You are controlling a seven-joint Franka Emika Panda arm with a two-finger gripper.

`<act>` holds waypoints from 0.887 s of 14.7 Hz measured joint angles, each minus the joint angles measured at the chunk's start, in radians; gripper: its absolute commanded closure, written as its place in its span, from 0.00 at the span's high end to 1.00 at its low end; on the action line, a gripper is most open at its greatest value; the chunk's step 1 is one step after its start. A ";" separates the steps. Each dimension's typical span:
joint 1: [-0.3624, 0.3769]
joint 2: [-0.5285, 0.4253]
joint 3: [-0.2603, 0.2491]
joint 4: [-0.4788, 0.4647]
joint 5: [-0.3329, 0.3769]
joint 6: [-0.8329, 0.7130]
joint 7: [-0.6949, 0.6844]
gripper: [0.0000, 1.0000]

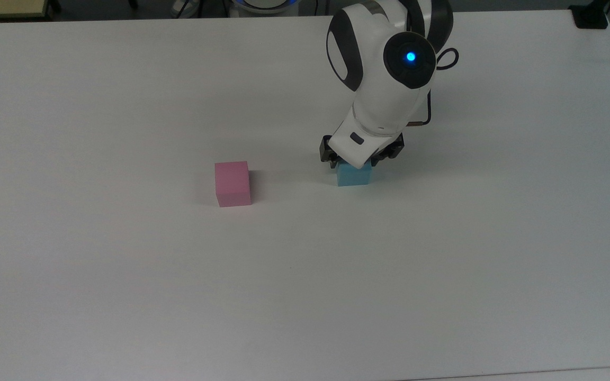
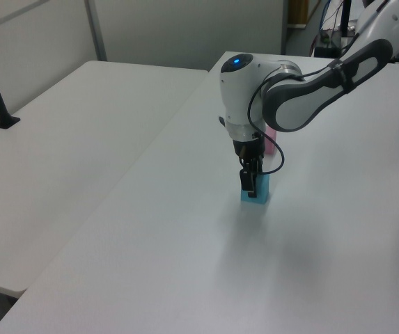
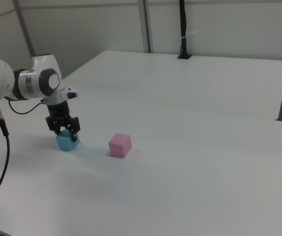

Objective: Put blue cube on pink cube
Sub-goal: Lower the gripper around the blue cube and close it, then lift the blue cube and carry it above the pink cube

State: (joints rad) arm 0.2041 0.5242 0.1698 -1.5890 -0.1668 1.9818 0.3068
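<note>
On the white tabletop [image 1: 125, 291], the small light-blue matte cube [image 1: 354, 175] sits well apart from the small pink matte cube [image 1: 232, 183], which lies toward the top view's left with bare surface between the two. Both cubes rest flat on the tabletop, neither stacked on the other.

The white Franka arm [image 1: 384, 79] leans down over the light-blue cube, its rounded wrist housing showing a lit blue dot on top. The black two-finger gripper [image 1: 360, 159] is lowered directly onto the blue cube, its fingers spread about the cube's width and standing on either side of the cube's upper part, one at the top view's left edge and one at the top view's right. Whether the pads press the cube's faces or merely flank them cannot be told. The cube's lower edge meets the tabletop in the top view.

From the left view, the gripper [image 2: 251, 182] points straight down with a dark finger covering part of the blue cube [image 2: 257, 195], and the pink cube [image 2: 270, 138] peeks out behind the arm, farther from the camera. A thin black cable loops beside the wrist there.

From the right view, the gripper [image 3: 66, 129] straddles the top of the blue cube [image 3: 67, 142] at the right view's left, while the pink cube [image 3: 119, 145] stands alone to the right view's right of it, untouched. A second white table [image 3: 204, 78] stands behind.
</note>
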 measured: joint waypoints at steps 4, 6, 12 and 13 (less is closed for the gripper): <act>0.007 -0.002 -0.004 0.001 -0.014 0.000 -0.002 0.28; 0.010 -0.026 -0.009 0.007 -0.015 0.001 -0.002 0.28; -0.005 -0.251 -0.025 0.016 0.039 -0.153 -0.059 0.28; -0.005 -0.278 -0.031 0.016 0.049 -0.193 -0.073 0.28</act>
State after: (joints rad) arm 0.1991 0.2459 0.1390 -1.5726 -0.1180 1.7890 0.2342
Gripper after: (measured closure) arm 0.405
